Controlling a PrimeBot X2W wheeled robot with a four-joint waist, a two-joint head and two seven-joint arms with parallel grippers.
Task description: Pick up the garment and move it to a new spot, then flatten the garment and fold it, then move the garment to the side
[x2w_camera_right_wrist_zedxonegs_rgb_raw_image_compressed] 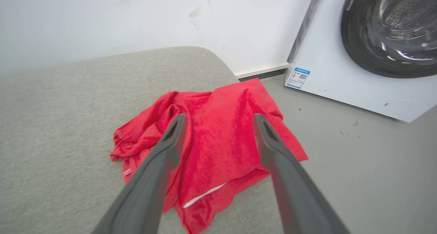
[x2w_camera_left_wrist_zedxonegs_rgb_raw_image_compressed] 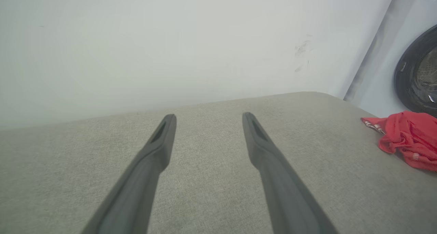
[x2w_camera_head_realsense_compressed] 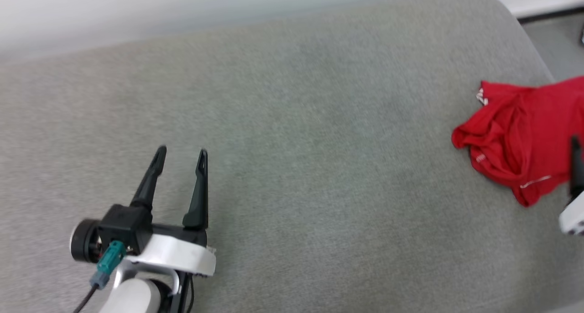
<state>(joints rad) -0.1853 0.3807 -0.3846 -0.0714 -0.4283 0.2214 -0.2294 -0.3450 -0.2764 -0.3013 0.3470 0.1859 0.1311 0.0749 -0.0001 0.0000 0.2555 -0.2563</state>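
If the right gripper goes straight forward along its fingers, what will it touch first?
Most likely the white wall beyond the grey cushion, straight ahead of the open right gripper. How far away it lies is unclear.

The head view's right edge is cutting off part of the garment [x2w_camera_head_realsense_compressed: 515, 139] and most of the right tool [x2w_camera_head_realsense_compressed: 576, 174]; blur is softening that whole view.

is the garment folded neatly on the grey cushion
No, the garment lies crumpled in a loose heap at the edge of the grey cushion.
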